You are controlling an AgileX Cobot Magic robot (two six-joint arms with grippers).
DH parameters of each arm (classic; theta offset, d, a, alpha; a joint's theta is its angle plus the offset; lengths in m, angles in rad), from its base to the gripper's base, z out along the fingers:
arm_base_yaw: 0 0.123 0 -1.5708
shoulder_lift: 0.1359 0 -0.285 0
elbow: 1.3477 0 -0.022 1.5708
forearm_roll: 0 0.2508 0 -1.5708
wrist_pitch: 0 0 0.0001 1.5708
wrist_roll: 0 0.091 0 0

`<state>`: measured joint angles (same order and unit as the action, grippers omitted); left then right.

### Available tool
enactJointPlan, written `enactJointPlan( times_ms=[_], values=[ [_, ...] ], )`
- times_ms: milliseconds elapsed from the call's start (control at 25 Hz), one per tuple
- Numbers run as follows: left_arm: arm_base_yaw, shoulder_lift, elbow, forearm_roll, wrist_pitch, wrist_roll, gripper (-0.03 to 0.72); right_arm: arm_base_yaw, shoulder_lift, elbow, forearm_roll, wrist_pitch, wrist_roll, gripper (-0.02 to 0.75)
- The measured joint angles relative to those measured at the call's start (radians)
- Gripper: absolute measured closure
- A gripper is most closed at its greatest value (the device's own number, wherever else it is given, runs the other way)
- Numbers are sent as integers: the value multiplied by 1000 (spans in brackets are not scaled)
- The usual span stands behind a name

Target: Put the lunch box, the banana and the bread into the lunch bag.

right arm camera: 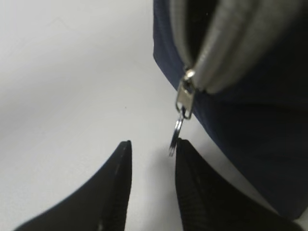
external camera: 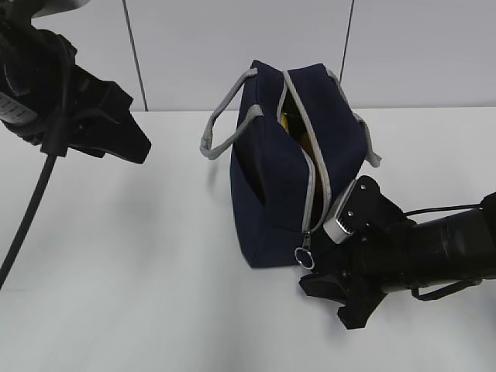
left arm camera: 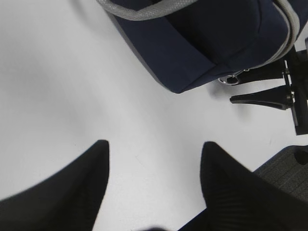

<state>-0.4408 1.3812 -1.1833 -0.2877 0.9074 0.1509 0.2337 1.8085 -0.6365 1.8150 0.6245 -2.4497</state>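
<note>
Worktop (external camera: pixel 139 271) fills most of what I see: white, smooth, matte. On it stands the bag (external camera: pixel 279 194), boxy navy fabric, soft-sided, its grey zip strip parted along the top so the mouth gapes. Through that gap I catch a sliver of yellow, the banana (external camera: pixel 285 120), lying inside; the rest of the interior is dark and I cannot make out the box or the bread. Two grey webbing handles (external camera: pixel 221 124) flop outward, one to each side.

My right gripper (right arm camera: pixel 153 149) sits low at the bag's near corner. On the wrist camera its black ribbed fingers stand a narrow gap apart, with the metal ring pull (right arm camera: pixel 176 137) hanging from the zip slider just at the inner edge of one finger; the jaws are not clamped on it, and I cannot tell if the ring touches. Focus there is soft.

My left gripper (left arm camera: pixel 154 183) hovers well clear of the bag over bare worktop, jaws spread wide, holding nothing. In the exterior view its fingertip shows dark against the white worktop.
</note>
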Motion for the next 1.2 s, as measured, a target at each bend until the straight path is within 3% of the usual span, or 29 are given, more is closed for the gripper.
enactJointPlan(
  times_ms=[1200],
  values=[
    [0, 0, 0, 11, 1, 3, 285, 0, 0, -18, 0, 2, 73, 503]
  ],
)
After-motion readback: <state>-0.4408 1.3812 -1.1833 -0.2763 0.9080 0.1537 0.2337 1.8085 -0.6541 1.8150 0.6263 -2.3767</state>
